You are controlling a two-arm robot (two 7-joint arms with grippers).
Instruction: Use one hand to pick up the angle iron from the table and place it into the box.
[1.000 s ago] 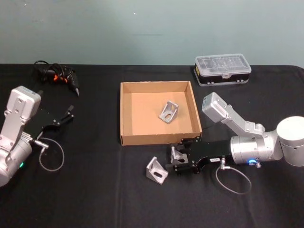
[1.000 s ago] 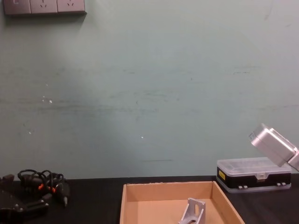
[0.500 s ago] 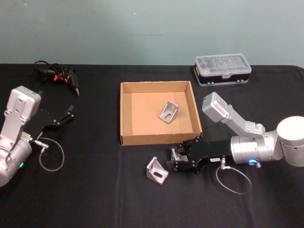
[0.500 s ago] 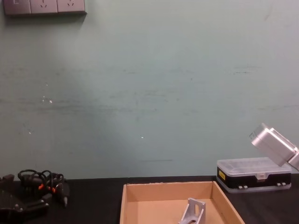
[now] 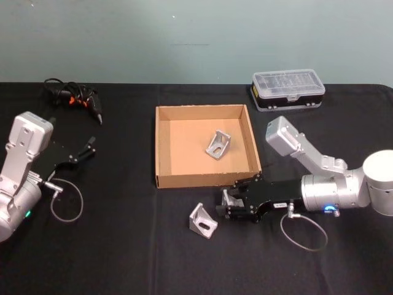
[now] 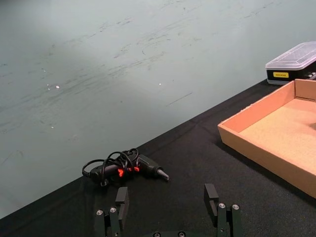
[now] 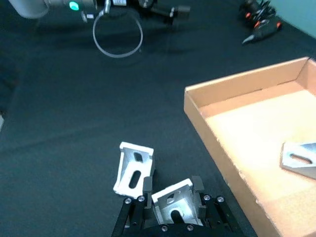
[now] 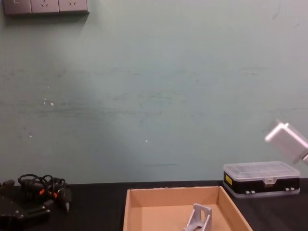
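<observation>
- Angle iron (image 5: 231,200), a silver L-shaped metal bracket with slotted faces, sits clamped between the fingers of the black slim-fingered right gripper (image 5: 226,206), outside the box and just in front of its near wall; whether it touches the tabletop cannot be told
- Shallow tan cardboard box (image 5: 158,147) with low walls stands mid-table and holds one other silver bracket (image 5: 218,145), which stands on edge toward the right of the box floor, apart from the walls
- Small black case with a clear plastic lid (image 5: 287,90) lies behind the box to the right, its lid shut; what is inside cannot be made out
- Right gripper lies low and level, pointing toward the robot's left along the box front; its silver-grey arm (image 5: 334,192) runs off to the right, with a cable looping below it
- In the right wrist view the fingers (image 7: 143,187) press narrow against both sides of the Angle iron (image 7: 173,202)
- Left gripper (image 5: 91,147) is parked at the far left of the flat black table (image 5: 123,258), well apart from the box, with its fingers (image 6: 122,197) spread wide and nothing between them
- Third silver bracket (image 5: 202,221) lies loose on the table, just beside the right gripper's tips on their left and nearer the robot
- Black hand tool with a coiled cable and orange marks (image 5: 73,98) lies at the table's far left, behind the left gripper
- Nothing stands between the held bracket and the box apart from the low near wall
</observation>
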